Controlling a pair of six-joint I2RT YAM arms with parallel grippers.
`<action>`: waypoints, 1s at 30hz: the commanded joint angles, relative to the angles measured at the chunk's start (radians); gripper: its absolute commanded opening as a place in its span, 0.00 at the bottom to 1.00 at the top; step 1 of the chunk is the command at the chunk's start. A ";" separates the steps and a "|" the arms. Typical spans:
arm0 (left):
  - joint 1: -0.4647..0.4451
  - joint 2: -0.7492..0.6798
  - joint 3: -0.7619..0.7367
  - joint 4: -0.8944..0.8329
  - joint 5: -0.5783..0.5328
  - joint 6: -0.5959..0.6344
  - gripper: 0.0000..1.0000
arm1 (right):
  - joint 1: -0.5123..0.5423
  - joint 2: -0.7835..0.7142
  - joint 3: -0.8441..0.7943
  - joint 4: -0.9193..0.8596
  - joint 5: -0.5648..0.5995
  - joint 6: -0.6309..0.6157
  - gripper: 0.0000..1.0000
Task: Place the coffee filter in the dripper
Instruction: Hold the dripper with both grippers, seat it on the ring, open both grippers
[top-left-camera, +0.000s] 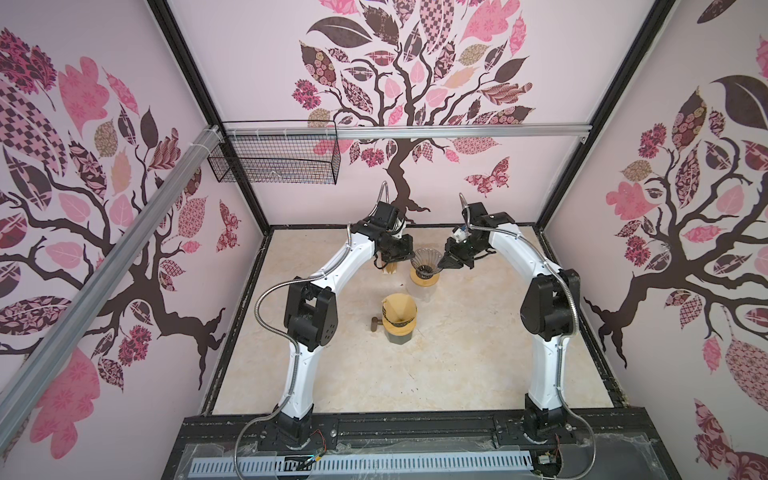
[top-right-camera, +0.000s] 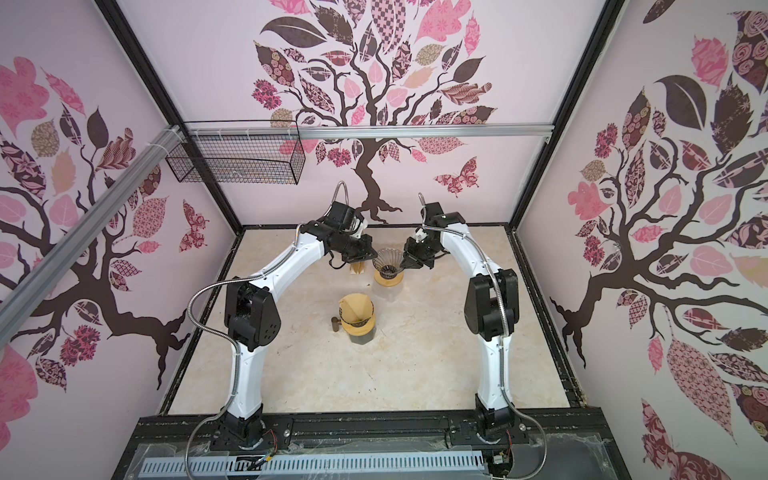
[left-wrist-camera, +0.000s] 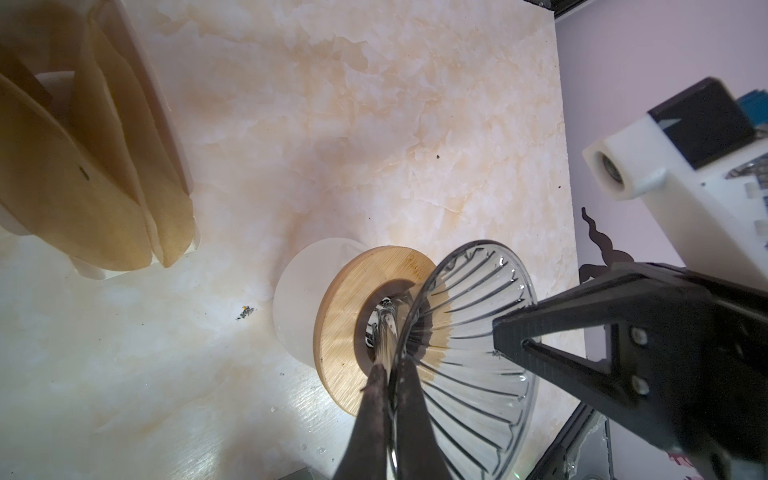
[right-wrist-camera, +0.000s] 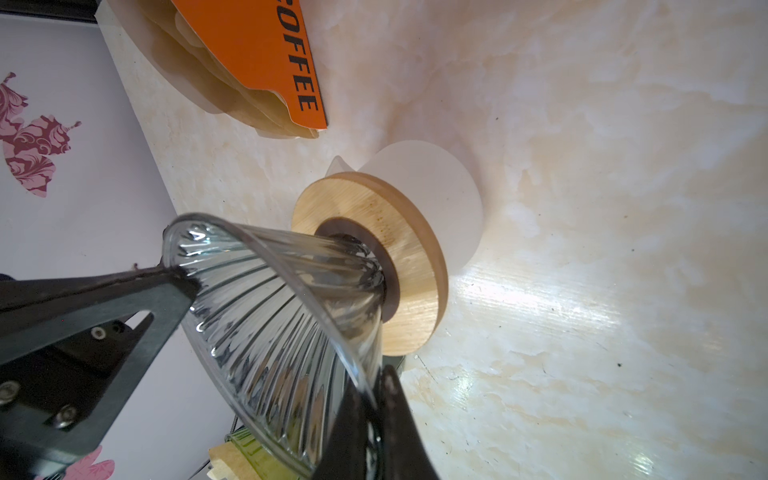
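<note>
Coffee filters (left-wrist-camera: 83, 187), tan paper cones, stand fanned in a white holder on the worktop (left-wrist-camera: 332, 124), just beside the glass dripper (left-wrist-camera: 469, 332) but apart from it. From the right wrist an orange card (right-wrist-camera: 257, 50) lettered "COFFEE" shows among them. None is lifted and neither claw carries one. The ribbed bowl of the dripper looks empty in both wrist views, so the placing itself is not yet done. The dripper sits upright in a wooden collar (left-wrist-camera: 345, 324) on a frosted white base (left-wrist-camera: 299, 282). The left claw (left-wrist-camera: 390, 374) is pinched narrow on the rim, one finger inside the glass and one outside. The right claw (right-wrist-camera: 376, 386) grips the rim on the opposite side in the same way, so the dripper is held from both sides. In both top views the two arms meet over it near the back of the worktop, with the holder under the left wrist. Nearer the robot stands a dark jar (top-left-camera: 400, 332) with another tan paper cone on top, untouched. As I judge it, what remains is nearly everything: one claw must let go, take a single filter and seat it in the cone.
</note>
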 joint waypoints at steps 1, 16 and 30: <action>-0.006 0.029 -0.083 -0.008 -0.011 -0.011 0.00 | 0.019 0.056 0.003 -0.035 -0.002 -0.025 0.00; -0.006 -0.001 -0.256 0.053 -0.010 -0.018 0.00 | 0.020 0.032 -0.103 0.027 0.001 -0.025 0.00; -0.005 -0.010 -0.346 0.086 -0.007 -0.023 0.00 | 0.030 0.012 -0.159 0.079 0.010 -0.002 0.00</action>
